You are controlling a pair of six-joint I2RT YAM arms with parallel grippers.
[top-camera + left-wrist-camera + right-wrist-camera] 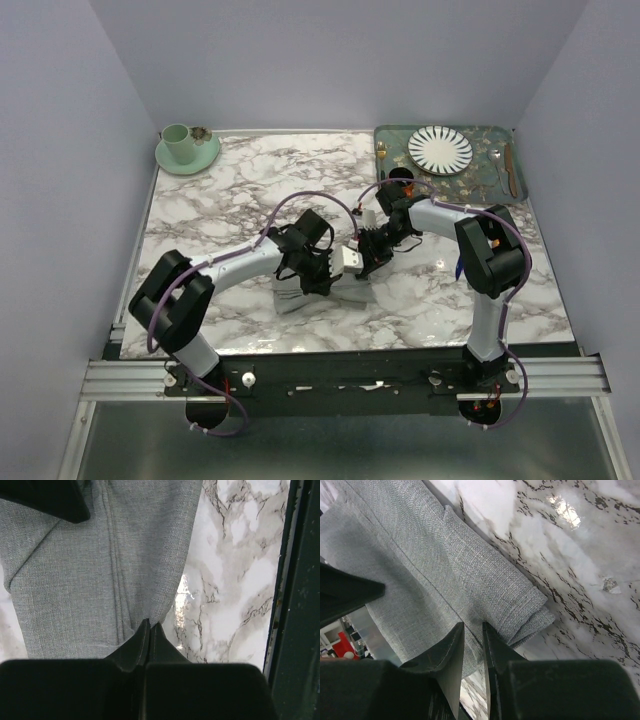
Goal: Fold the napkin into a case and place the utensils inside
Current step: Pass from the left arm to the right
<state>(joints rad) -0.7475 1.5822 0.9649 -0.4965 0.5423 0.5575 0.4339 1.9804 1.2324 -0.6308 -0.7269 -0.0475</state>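
The grey napkin (292,298) lies folded into a long band on the marble, mostly hidden under both wrists in the top view. In the left wrist view my left gripper (150,625) is shut on the napkin (100,570), pinching its near edge between touching fingertips. My right gripper (473,626) straddles a thick folded part of the napkin (420,565) beside its rolled end, jaws a narrow gap apart with cloth between the tips. From above, the left gripper (322,280) and the right gripper (368,260) meet mid-table. Two slim utensils (503,168) lie on the tray's right side.
A green patterned tray (480,188) at the back right carries a striped plate (440,150) and a small gold fork (382,150). A dark cup (400,177) stands by its near-left corner. A green cup on a saucer (180,147) sits back left. The table's black edge rail (300,605) is close to the left gripper.
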